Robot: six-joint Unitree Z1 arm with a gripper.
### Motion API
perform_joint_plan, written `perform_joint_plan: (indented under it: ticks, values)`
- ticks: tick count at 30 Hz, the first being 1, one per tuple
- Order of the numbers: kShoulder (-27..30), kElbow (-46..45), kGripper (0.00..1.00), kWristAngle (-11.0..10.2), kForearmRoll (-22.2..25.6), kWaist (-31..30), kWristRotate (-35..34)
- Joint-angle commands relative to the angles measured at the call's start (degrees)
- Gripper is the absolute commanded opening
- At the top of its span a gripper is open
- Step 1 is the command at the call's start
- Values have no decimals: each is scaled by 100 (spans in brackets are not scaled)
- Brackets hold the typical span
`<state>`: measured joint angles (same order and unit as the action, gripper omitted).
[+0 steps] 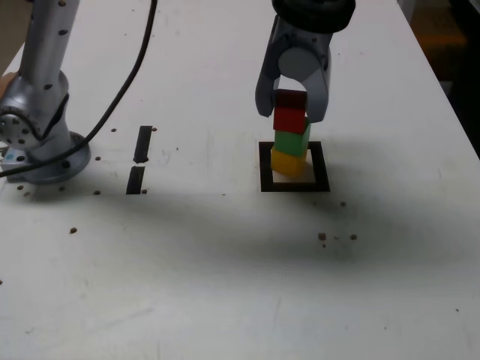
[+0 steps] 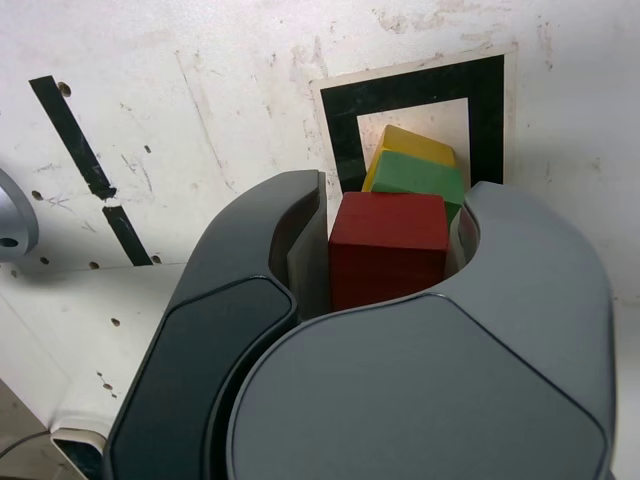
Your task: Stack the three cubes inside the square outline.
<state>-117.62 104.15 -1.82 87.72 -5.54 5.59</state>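
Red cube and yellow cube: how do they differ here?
The red cube is the top block, between the pincer's fingers; the yellow cube is the bottom one, inside the square outline. The red cube's top face shows, whereas the yellow cube is partly hidden by the green cube. Both are solid-coloured blocks in the same stack.

We see a silver-grey arm [image 1: 46, 56] on a round metallic base [image 1: 54, 169], dark spots dotting its shell. Black cable [image 1: 134, 71], thin and glossy, loops off it. Up top we've got a thick black collar [image 1: 313, 13] above the grey gripper [image 1: 291, 112], jaws curved like pincers. Wrist view gives us a darker slate panel [image 2: 215, 350] and a broad mid-grey panel [image 2: 415, 395], both rounded, black seams.
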Motion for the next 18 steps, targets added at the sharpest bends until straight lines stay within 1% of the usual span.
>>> perform_joint_plan:
  ticks: [1,3,5,7,9,13,15,18]
  values:
    - [62,-8,13,-30,40,13,-6]
    - [151,-13,12,-90,96,27,-6]
    - [361,-72,10,-194,171,80,-1]
    - [667,-222,10,-283,202,194,30]
    - [1066,-508,10,-312,139,404,111]
    - [1580,-1163,10,-245,-198,877,339]
    - [1706,-1540,10,-231,-448,1112,439]
    - [1751,-2114,10,-238,-931,1435,559]
